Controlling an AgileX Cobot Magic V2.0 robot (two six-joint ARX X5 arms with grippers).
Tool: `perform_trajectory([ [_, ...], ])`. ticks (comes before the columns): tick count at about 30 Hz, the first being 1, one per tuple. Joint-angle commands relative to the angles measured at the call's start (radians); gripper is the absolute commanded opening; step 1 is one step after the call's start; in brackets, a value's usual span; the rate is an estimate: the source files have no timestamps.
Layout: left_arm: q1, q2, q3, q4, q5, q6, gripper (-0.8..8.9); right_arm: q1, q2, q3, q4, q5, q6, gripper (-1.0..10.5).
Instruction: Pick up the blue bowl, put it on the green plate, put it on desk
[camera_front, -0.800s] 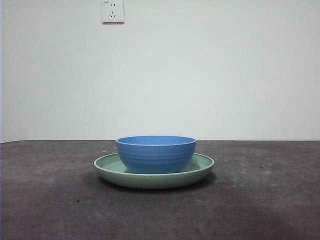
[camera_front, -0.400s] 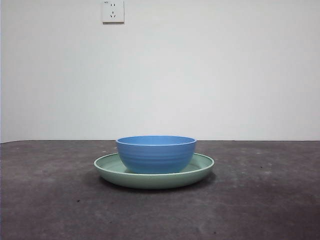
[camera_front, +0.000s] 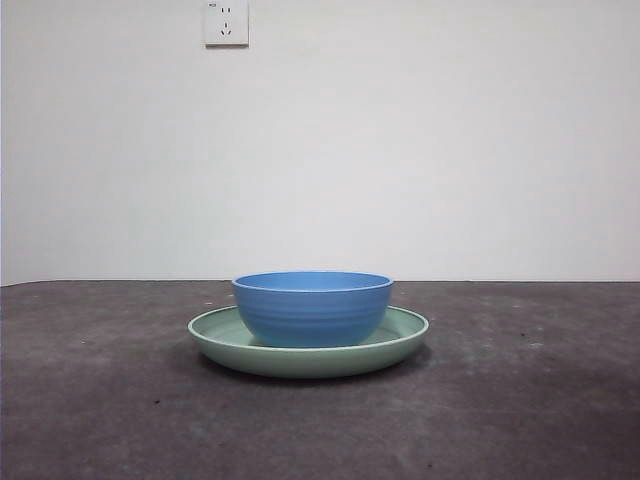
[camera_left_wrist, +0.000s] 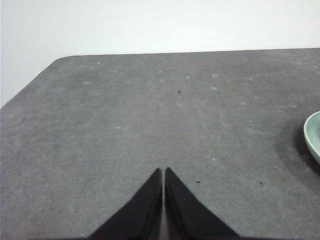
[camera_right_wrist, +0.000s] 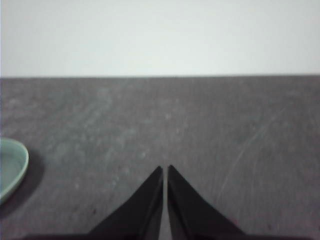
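While both arms are waiting clear of the dishes, I am reading the scene like this:

Left pincer (camera_left_wrist: 163, 172): I am seeing its jaws pressed together, gripping nothing, hanging over bare tabletop (camera_left_wrist: 150, 115) with only the plate's edge showing at the side of its view.

Right pincer (camera_right_wrist: 164, 170): its jaws are likewise lying together and empty, well apart from the dishes, so neither arm is blocking the stack.

Blue bowl (camera_front: 312, 307): it is sitting upright inside the green plate (camera_front: 400, 335), roughly centred, its base resting on the plate's floor.

Green plate: it is lying flat on the tabletop, its wider rim ringing the bowl, which I judge is keeping the stack steady.

Task stage: I am judging the placing steps finished, since nothing is being held.
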Motion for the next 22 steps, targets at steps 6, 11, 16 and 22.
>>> perform_trajectory([
  [6, 0.002, -0.002, -0.021, -0.008, 0.0, -0.002, 0.1, -0.001, -0.003, -0.004, -0.072, -0.001, 0.021, 0.1],
  [11, 0.002, -0.002, -0.021, -0.008, 0.0, -0.002, 0.09, -0.001, -0.003, -0.004, -0.071, 0.0, 0.021, 0.1],
  [16, 0.002, -0.002, -0.021, -0.008, 0.0, -0.002, 0.1, -0.001, -0.003, -0.004, -0.071, 0.0, 0.021, 0.1],
  [22, 0.002, -0.002, -0.021, -0.008, 0.0, -0.002, 0.1, -0.001, -0.003, -0.004, -0.071, 0.0, 0.021, 0.1],
])
